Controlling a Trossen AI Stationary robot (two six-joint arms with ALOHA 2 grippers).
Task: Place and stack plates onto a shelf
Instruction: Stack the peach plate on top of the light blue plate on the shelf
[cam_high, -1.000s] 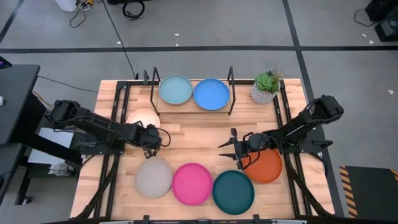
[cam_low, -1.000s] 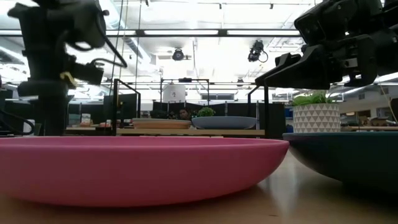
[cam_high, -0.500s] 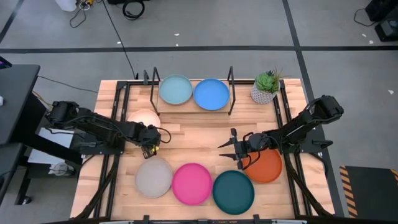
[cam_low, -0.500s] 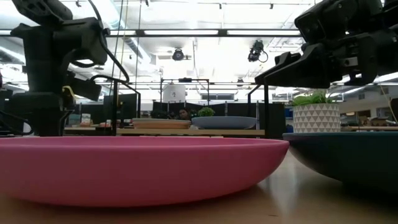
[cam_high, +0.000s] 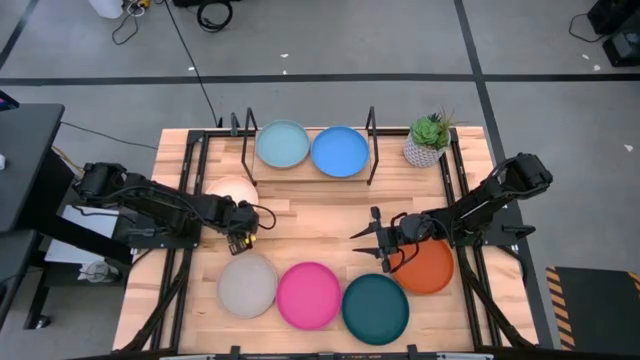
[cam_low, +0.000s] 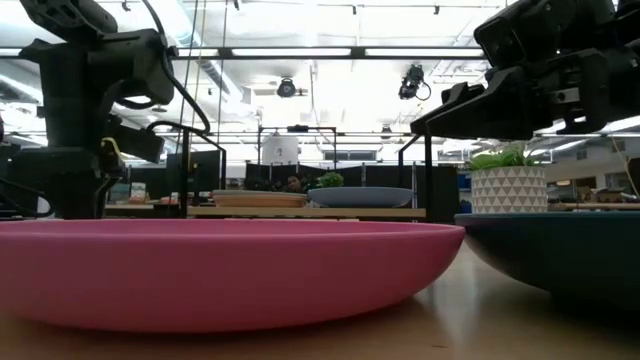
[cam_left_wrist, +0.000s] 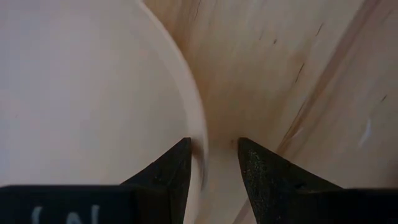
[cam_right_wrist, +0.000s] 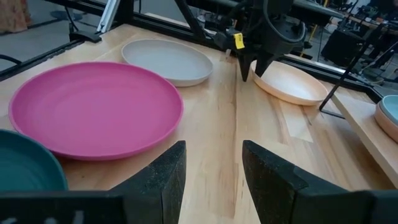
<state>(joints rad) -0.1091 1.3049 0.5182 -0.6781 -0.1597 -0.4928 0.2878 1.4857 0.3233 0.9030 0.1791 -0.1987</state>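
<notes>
Light blue plate (cam_high: 282, 146) and blue plate (cam_high: 339, 151) lie side by side on the shelf (cam_high: 300, 172) at the far edge. Peach plate (cam_high: 226, 187), grey plate (cam_high: 247, 284), magenta plate (cam_high: 309, 295), dark teal plate (cam_high: 375, 308) and orange plate (cam_high: 430, 268) rest flat on the table. A tan plate shows under the light blue plate. My left gripper (cam_high: 243, 228) is open, pointing down over the peach plate's near-right rim. My right gripper (cam_high: 368, 238) is open and hovers above bare wood left of the orange plate. My left gripper (cam_left_wrist: 211, 142) comes from above, pointing down, with one finger (cam_left_wrist: 166, 177) over the inside of the peach plate and the other (cam_left_wrist: 261, 177) outside its rim (cam_left_wrist: 198, 134). I cannot tell whether either finger touches the rim. The plate lies flat on the table.
A small potted plant (cam_high: 428, 140) stands right of the shelf. Black frame rails (cam_high: 190, 180) run along both table sides. Bare wood (cam_high: 320, 215) lies between the shelf and the near row of plates. The shelf's black uprights (cam_high: 371, 130) rise at its corners.
My left gripper has come down toward the peach plate's rim and then held still. The right arm and all plates have stayed put.
</notes>
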